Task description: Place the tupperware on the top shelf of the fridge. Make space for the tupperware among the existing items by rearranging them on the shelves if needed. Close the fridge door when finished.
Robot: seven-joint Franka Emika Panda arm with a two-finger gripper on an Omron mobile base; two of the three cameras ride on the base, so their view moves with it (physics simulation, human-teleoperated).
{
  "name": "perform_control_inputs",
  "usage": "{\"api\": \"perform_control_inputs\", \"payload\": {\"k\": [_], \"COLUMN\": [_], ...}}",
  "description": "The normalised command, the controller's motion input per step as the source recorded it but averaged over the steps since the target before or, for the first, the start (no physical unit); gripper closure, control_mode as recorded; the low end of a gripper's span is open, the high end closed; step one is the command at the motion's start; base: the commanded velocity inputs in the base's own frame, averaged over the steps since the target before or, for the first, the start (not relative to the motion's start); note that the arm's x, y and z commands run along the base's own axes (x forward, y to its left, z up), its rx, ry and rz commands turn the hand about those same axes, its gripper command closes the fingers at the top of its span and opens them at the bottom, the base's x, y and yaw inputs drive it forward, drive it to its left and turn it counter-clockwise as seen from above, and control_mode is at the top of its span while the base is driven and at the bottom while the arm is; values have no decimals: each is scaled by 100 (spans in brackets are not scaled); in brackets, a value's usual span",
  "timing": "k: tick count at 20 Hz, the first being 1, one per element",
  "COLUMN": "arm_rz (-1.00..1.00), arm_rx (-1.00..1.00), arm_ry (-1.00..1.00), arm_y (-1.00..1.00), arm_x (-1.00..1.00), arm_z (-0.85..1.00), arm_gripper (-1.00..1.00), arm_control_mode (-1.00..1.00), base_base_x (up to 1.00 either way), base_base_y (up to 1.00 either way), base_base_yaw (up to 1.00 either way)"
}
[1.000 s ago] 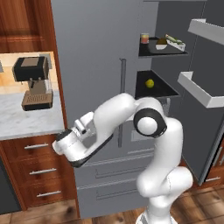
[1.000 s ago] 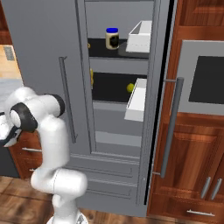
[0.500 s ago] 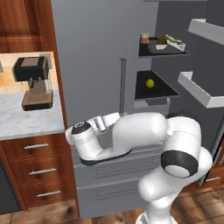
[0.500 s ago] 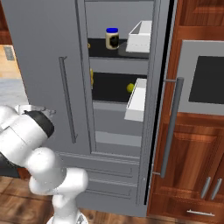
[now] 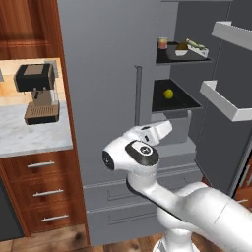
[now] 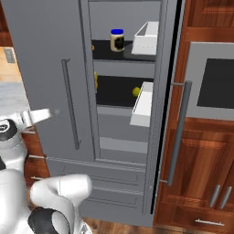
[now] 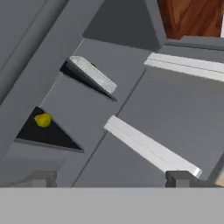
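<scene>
Inside, one yellow fruit (image 5: 169,93), one blue-lidded jar (image 6: 117,40); tool (image 7: 109,177) released, empty.

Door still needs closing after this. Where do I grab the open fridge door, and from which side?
Push the open fridge door on its outer face near the long bar handle, from the robot's right; the bins crowd its inner side.

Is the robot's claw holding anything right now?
No, nothing is held. The claw is open with empty space between its tips, looking up at the fridge and the yellow fruit on a shelf.
</scene>
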Motion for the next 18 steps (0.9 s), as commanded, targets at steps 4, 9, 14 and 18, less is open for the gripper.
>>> {"api": "perform_control_inputs", "payload": {"k": [4, 9, 14, 18], "arm_rz": [50, 24, 0, 0], "arm_rx": [21, 20, 35, 43], "arm_ry": [18, 8, 5, 16], "arm_y": [-7, -9, -13, -31], "arm_x": [0, -43, -48, -62], "arm_z": [79, 62, 59, 59], "arm_gripper": [-100, -100, -100, -100], "arm_control_mode": [-100, -100, -100, -100], "base_base_x": [0, 0, 0, 0], "base_base_y": [0, 0, 0, 0], "base_base_yaw": [0, 0, 0, 0]}}
